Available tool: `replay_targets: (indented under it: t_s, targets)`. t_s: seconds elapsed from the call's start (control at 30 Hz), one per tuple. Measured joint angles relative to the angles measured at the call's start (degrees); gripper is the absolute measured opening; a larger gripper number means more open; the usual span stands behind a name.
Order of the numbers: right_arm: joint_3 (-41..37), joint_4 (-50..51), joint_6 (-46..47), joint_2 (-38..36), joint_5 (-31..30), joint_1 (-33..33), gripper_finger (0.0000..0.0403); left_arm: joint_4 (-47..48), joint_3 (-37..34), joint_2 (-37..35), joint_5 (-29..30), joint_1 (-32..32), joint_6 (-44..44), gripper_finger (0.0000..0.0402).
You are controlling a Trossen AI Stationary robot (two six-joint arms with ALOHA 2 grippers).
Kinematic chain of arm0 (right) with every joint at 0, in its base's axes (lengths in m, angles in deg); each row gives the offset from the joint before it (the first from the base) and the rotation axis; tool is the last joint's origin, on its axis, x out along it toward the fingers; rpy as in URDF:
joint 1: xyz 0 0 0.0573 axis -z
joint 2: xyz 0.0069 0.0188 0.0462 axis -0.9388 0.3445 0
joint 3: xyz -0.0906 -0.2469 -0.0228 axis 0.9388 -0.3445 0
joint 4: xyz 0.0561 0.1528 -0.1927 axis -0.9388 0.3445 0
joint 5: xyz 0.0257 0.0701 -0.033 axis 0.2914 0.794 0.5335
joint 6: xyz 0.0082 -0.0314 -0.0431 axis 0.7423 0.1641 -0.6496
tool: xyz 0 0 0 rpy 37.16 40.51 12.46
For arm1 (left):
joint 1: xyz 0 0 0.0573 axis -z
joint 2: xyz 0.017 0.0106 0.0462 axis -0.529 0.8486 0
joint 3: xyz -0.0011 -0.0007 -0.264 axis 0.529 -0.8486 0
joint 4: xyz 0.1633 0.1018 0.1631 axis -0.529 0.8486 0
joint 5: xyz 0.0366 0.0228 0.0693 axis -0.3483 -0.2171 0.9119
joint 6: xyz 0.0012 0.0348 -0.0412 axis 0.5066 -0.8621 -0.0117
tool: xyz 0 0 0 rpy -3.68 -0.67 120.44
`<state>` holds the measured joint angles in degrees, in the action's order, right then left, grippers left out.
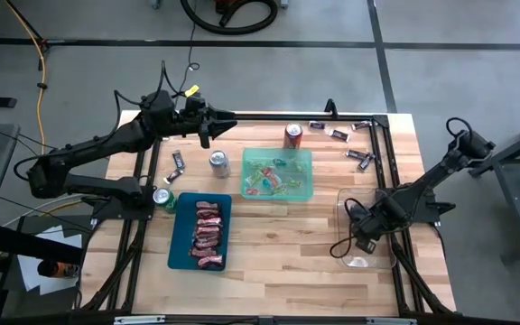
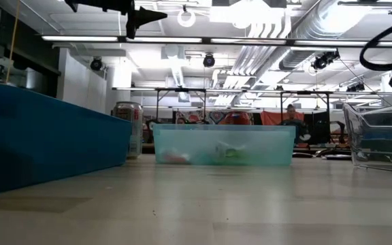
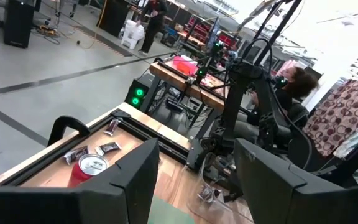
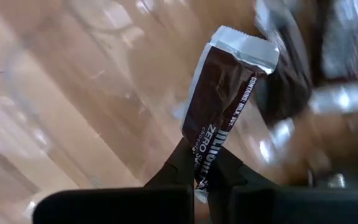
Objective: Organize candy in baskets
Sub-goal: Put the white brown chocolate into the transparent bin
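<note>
Pinching a dark candy bar (image 4: 219,118), right gripper (image 4: 205,171) over clear basket (image 1: 343,203).

The dark candy bar wrapper (image 4: 219,112) reads "ZERO" in white letters, with small print "CONTAINS: MILK, SOY" along its edge toward three o'clock. No other text can be read.

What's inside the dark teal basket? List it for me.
The dark teal basket holds a row of red/pink wrapped candies running down its middle. Its near wall blocks the low view, so anything beneath the candies cannot be seen.
</note>
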<state>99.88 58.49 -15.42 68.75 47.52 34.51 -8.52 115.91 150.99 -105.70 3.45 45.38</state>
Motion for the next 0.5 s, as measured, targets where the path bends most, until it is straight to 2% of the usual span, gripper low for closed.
replay_targets:
  t_s: [0.17,0.33,0.5]
  targets:
    - [0.50,-4.44,-10.69,-0.02,-4.55,0.22,0.0000,0.13,0.00,0.00,0.00,0.00,-0.02,0.0196]
    - [-0.74,-0.17,-8.23,1.11,-2.92,1.21,0.0000,1.20,0.00,0.02,0.00,0.00,0.00,0.0196]
    - [-1.44,-1.35,-9.59,2.99,-2.73,1.23,0.0002,2.72,0.00,0.02,0.00,0.00,0.00,0.0196]
